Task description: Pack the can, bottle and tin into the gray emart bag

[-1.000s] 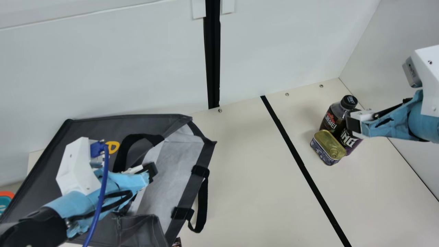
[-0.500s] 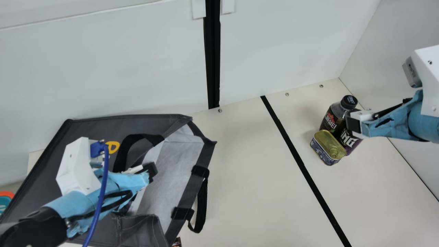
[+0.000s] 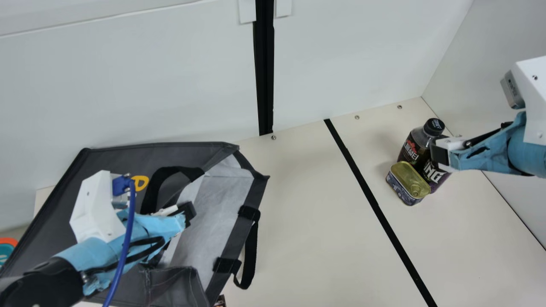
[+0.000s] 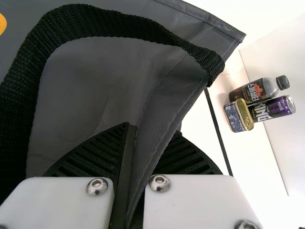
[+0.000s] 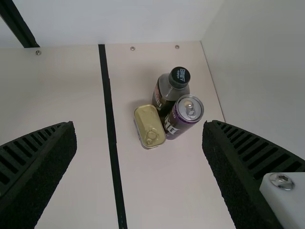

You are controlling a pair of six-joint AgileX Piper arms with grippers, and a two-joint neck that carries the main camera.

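Note:
My left gripper [image 3: 187,213] is at the mouth of the gray bag [image 3: 115,162], which lies on its side with its pale lining showing. In the left wrist view the left gripper [image 4: 131,167] is shut on the bag's edge [image 4: 157,119]. Before the right wall stand the bottle [image 3: 420,138], the purple can [image 3: 436,174] and the gold-lidded tin [image 3: 408,181], close together. My right gripper [image 3: 441,154] hangs above them, partly covering the can. From the right wrist, the gripper [image 5: 138,138] is wide open above the tin [image 5: 149,125], can [image 5: 184,114] and bottle [image 5: 170,88].
Black tape [image 3: 371,200] runs across the table [image 3: 307,221] between the bag and the three items. A bag handle [image 3: 251,256] droops onto the table. Walls rise behind and at the right. An orange-rimmed teal object [image 3: 6,249] shows at the far left edge.

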